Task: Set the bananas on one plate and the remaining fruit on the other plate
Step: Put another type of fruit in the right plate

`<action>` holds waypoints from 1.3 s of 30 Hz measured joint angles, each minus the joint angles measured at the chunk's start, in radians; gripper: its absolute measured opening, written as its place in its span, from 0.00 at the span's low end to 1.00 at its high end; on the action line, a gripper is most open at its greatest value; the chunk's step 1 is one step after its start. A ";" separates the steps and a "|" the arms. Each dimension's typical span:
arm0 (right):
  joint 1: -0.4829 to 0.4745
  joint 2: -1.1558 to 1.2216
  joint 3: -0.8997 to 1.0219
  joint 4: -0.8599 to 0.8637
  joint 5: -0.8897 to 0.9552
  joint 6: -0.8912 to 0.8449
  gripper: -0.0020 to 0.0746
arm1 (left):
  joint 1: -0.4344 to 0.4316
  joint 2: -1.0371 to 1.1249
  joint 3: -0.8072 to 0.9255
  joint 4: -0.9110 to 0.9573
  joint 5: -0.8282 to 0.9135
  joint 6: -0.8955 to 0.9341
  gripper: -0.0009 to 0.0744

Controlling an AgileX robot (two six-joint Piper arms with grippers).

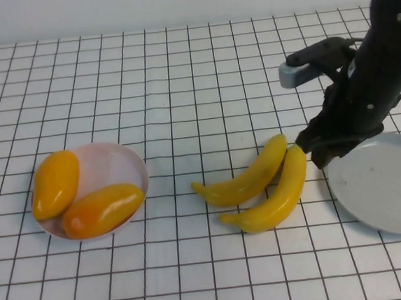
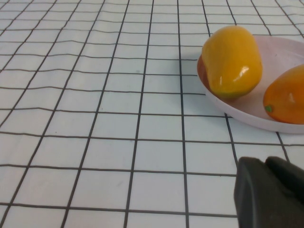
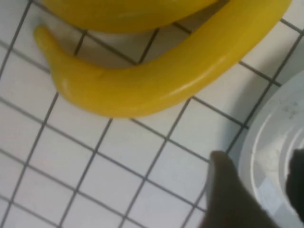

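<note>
Now the right gripper [image 1: 314,148], fingers parted and empty, hovers between two glossy yellow curved bananas [image 1: 260,187] and the round pale grey plate [image 1: 386,179]. Closing here would meet only air. The left gripper [image 2: 268,192] sits shut beside the pink plate [image 2: 251,114].

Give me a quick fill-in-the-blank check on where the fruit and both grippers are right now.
1. Both mangoes lie on the ____ plate.
2. The two bananas lie on the ____, between the plates.
3. The right gripper, open, hangs beside the ____ plate's rim.
4. The left gripper is shut near the pink plate and holds ____.

Missing words: pink; table; grey; nothing
</note>
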 joint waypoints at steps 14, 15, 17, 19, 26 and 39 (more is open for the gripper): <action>0.000 0.318 -0.173 0.106 -0.022 0.183 0.63 | 0.000 0.000 0.000 0.000 0.000 0.000 0.01; 0.000 0.329 -0.178 0.110 -0.022 0.183 0.63 | 0.000 0.000 0.000 0.000 0.000 0.000 0.01; 0.000 0.343 -0.182 0.110 -0.017 0.185 0.62 | 0.000 0.000 0.000 0.000 0.000 0.000 0.01; 0.000 0.353 -0.182 0.108 -0.009 0.185 0.57 | 0.000 0.000 0.000 0.000 0.000 0.000 0.01; 0.000 0.358 -0.217 0.089 0.035 0.179 0.43 | 0.000 0.000 0.000 0.000 0.000 0.000 0.01; -0.071 0.098 -0.205 -0.181 0.069 0.022 0.43 | 0.000 0.000 0.000 0.000 0.000 0.000 0.01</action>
